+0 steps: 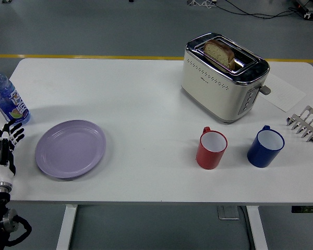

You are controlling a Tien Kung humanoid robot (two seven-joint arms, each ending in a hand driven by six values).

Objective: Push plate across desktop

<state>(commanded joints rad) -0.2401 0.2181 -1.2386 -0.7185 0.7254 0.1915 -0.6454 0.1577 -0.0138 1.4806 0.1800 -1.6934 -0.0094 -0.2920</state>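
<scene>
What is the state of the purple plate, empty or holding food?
Empty: the purple plate shows only its bare surface, lying flat on the table.

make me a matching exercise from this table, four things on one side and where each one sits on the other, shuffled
Things:
1. plate
2. toaster
3. water bottle
4. blue mug

Places:
A. far left edge of the table, just beyond the left hand
B. right of the red mug
C. back of the table, right of centre, with bread in a slot
D. near left part of the table, right of the left hand

Pairs: 1-D, 2-C, 3-A, 4-B
</scene>
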